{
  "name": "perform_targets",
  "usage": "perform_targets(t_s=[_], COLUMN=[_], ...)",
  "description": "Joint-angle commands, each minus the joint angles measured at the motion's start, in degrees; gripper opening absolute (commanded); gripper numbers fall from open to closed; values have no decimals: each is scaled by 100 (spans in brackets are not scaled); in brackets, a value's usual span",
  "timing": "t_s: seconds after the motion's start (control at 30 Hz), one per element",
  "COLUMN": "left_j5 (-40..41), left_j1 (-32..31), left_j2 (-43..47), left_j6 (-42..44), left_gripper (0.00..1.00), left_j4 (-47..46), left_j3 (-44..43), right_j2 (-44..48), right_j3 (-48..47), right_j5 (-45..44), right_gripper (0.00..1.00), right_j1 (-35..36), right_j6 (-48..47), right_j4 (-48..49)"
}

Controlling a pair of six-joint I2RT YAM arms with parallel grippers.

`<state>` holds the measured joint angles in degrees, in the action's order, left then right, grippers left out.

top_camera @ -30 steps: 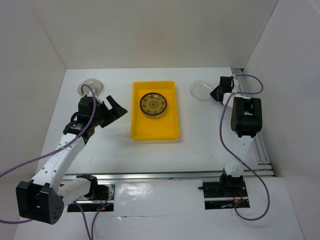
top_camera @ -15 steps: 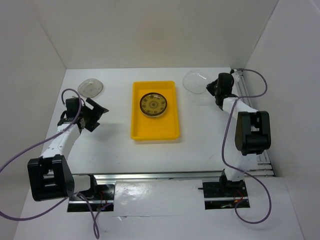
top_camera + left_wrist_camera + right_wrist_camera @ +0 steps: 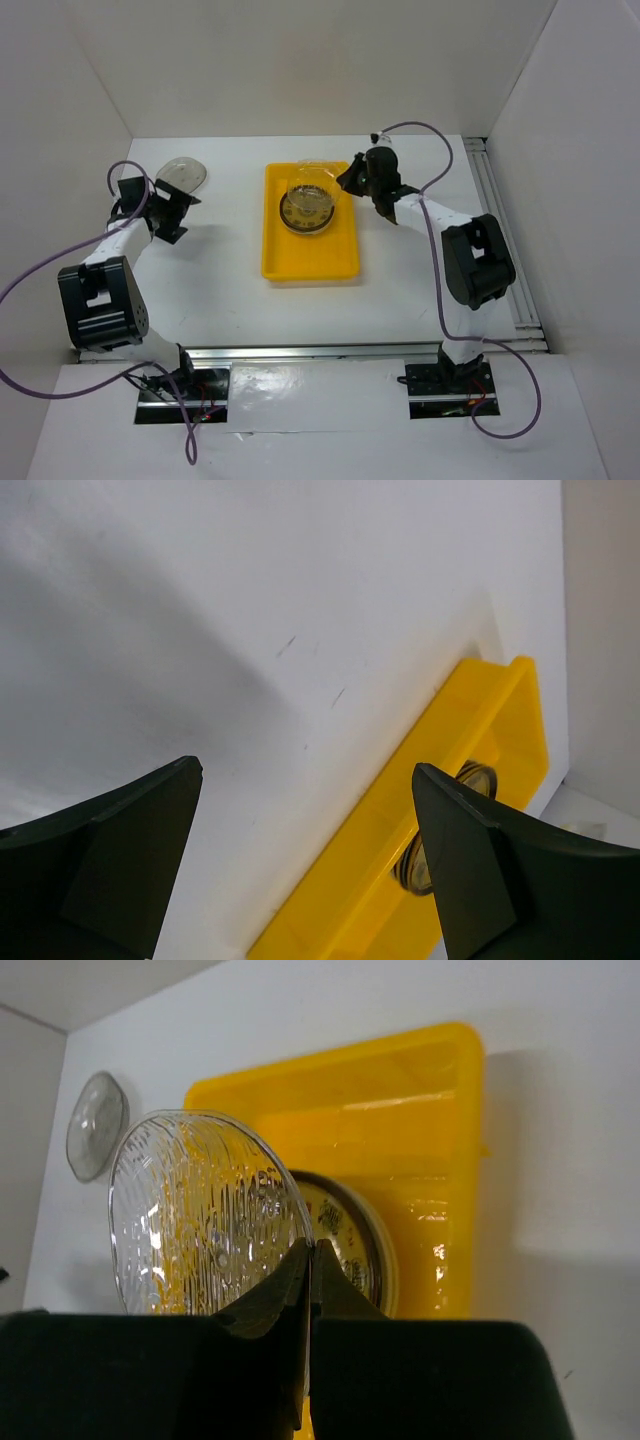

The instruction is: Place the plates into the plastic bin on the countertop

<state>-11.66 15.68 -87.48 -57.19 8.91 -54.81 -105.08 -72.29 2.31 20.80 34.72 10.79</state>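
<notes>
No lettering, label, brand mark or number is legible in any view. The patterned plate in the yellow plastic bin carries ornament only, and the clear glass plate held above it shows only ribbing.

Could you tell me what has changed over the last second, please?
The right gripper has lifted the clear plate off the countertop right of the yellow bin and swung it left; it now holds it tilted over the patterned plate in the bin. The left gripper, open, has drawn back leftward, away from the bin. Bin, patterned plate and the other clear plate have not moved.
</notes>
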Motion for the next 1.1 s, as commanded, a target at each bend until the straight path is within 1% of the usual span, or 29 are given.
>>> perform_targets(t_s=[0.0, 0.1, 0.17, 0.2, 0.23, 0.3, 0.33, 0.37, 0.47, 0.5, 0.6, 0.63, 0.67, 0.7, 0.73, 0.77, 0.87, 0.9, 0.97, 1.0, 1.07], left_j5=[-56, 58, 6, 6, 6, 6, 6, -64, -64, -64, -64, -64, 5, 58, 59, 59, 120, 120, 173, 234, 295], left_j1=[84, 224, 391, 392, 453, 453, 505, 506, 506, 506, 506, 506, 506, 506, 506, 506, 506, 506, 506, 506, 506], left_j2=[-400, -778, -1217, -1366, -1507, -1868, -1973, -2079, -2378, -2448, -2537, -2615, -2686, -2739, -2800, -2914, -3081, -3212, -3327, -3432, -3486], left_j6=[119, 287, 348, 349, 349, 410, 410, 462, 463, 463, 463, 411, 410, 410, 410, 462, 463, 463, 463, 463, 463], left_gripper=[100, 100, 100, 100, 100, 100, 100, 100, 100, 100, 100, 98, 98, 97, 97, 94, 88, 86, 83, 79, 76], left_j4=[-170, 40, 171, 173, 242, 243, 243, 243, 296, 296, 296, 296, 296, 296, 365, 366, 418, 419, 480, 480, 541], left_j3=[-600, -1127, -1497, -1611, -1725, -1972, -2112, -2183, -2376, -2429, -2614, -2614, -2692, -2841, -2938, -3035, -3299, -3421, -3475, -3554, -3625], right_j2=[-240, -399, -479, -540, -540, -540, -427, -374, -58, 56, 627, 794, 1179, 1391, 1602, 2005, 2561, 2910, 3229, 3500, 3756], right_j3=[-250, -355, -425, -426, -426, -426, -374, -373, -260, -259, 30, 109, 197, 424, 531, 610, 1006, 1094, 1349, 1454, 1533], right_j5=[217, 218, 218, 218, 218, 218, 218, 218, 270, 270, 454, 551, 778, 780, 780, 693, 552, 421, 359, 271, 201], right_gripper=[0, 0, 0, 3, 8, 38, 50, 59, 70, 88, 91, 91, 92, 92, 100, 100, 100, 100, 100, 100, 100], right_j1=[118, 179, 179, 179, 231, 232, 284, 285, 407, 408, 522, 522, 583, 644, 723, 863, 1039, 1110, 1172, 1172, 1172], right_j6=[-317, -387, -465, -466, -466, -519, -580, -580, -703, -703, -756, -591, -537, -536, -536, -536, -536, -536, -536, -536, -536], right_j4=[-138, -138, -208, -209, -209, -209, -209, -209, -156, -156, 54, 55, 151, 221, 222, 222, 135, 134, 64, -32, -181])
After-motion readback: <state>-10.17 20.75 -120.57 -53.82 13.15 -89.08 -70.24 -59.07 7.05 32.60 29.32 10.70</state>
